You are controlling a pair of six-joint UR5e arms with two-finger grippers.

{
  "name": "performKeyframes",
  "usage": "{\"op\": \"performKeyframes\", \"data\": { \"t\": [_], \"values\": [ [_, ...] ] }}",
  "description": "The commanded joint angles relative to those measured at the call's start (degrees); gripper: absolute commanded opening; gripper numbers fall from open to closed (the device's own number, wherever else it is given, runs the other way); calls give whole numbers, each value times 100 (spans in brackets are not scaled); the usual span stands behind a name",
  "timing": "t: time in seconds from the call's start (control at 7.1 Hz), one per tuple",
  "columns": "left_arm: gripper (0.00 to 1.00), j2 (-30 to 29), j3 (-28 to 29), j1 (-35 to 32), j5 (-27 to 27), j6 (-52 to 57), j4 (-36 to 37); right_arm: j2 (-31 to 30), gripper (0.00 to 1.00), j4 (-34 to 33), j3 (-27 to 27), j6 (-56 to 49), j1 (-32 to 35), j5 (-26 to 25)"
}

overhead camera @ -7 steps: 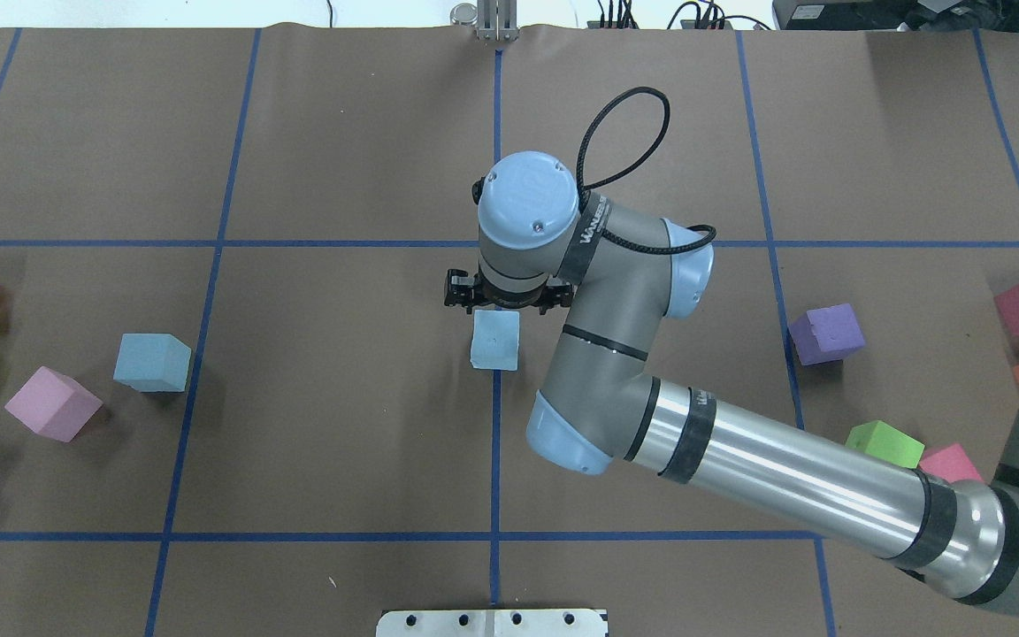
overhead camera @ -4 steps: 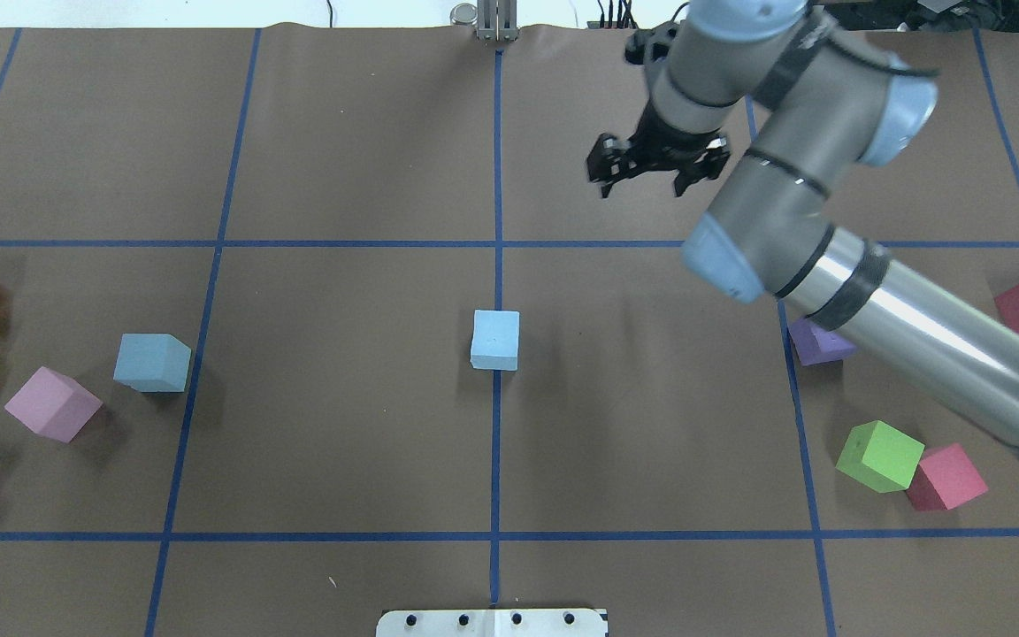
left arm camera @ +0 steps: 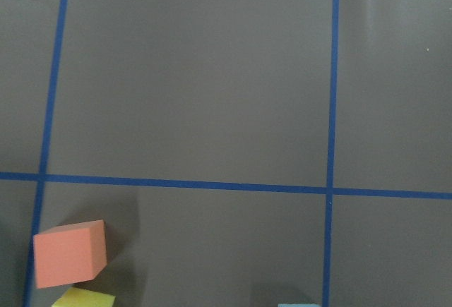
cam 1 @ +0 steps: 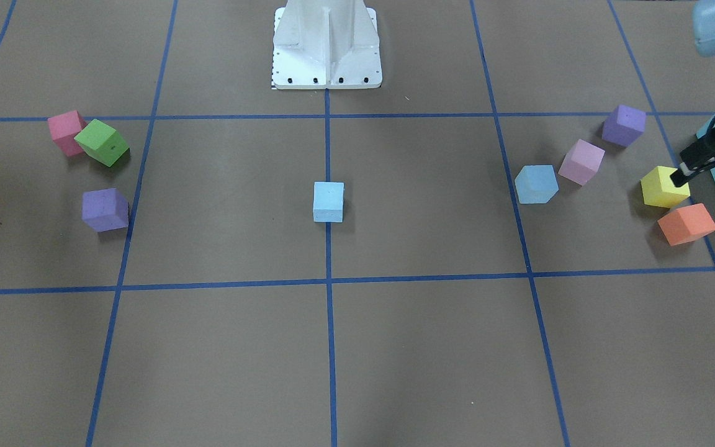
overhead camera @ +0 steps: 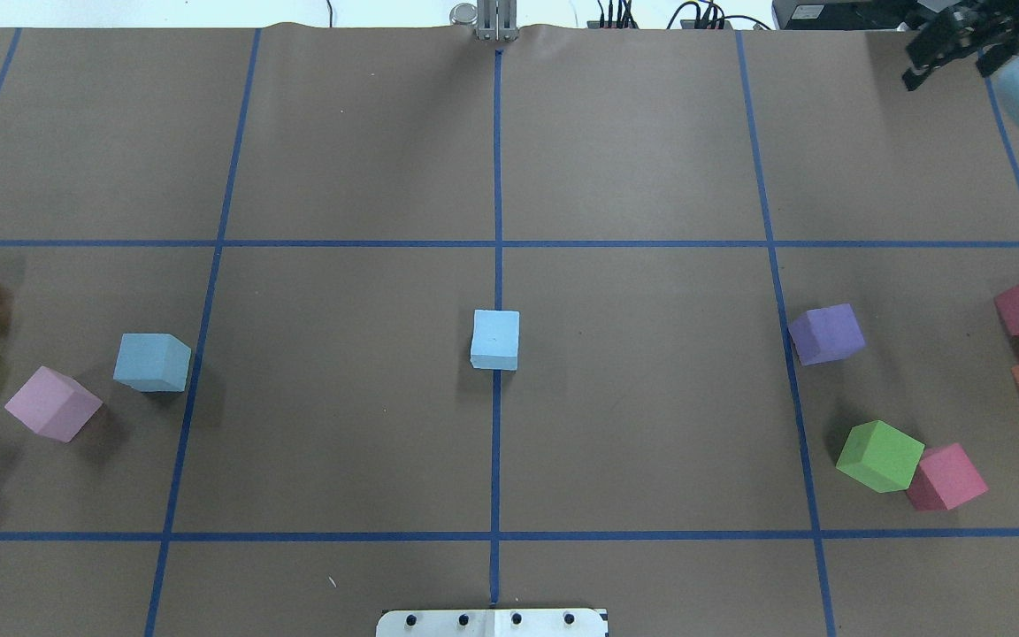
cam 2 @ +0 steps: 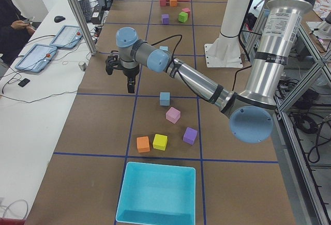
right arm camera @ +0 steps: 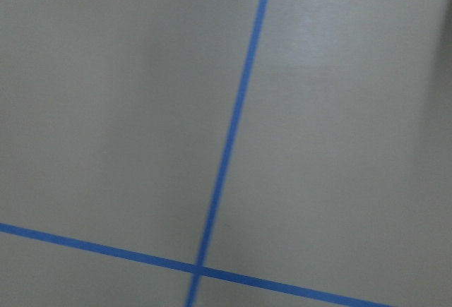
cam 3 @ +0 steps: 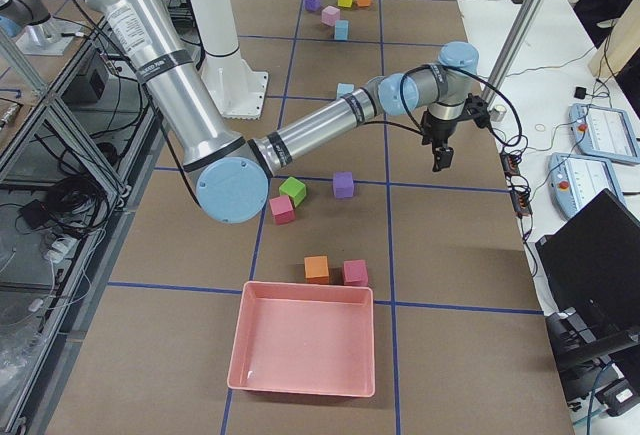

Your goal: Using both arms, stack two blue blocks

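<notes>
One lilac cube (overhead camera: 53,403) near blue block (overhead camera: 152,362).

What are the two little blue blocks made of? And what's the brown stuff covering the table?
The middle blue block and the left blue block look like soft foam. They are dull with no shine, and their colour is even and chalky. The brown table cover is probably matte paper, since it lies flat and its far edge looks a bit wavy.
</notes>
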Motion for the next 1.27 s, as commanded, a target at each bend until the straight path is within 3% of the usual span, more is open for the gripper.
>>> {"op": "performKeyframes", "data": {
  "t": [0.0,0.28,0.56,1.13],
  "values": [
    [98,118,507,698,309,-958,-1343,-222,100,-456,-16,-1105,697,44],
    [98,269,492,1329,903,-1799,-1883,-415,100,-475,-68,-1492,996,53],
    [98,269,448,1866,1318,-2120,-1894,-512,100,-475,-86,-1538,1094,53],
    [98,479,369,2466,1645,-2138,-1858,-495,100,-475,-130,-1538,1103,35]
  ]
}}
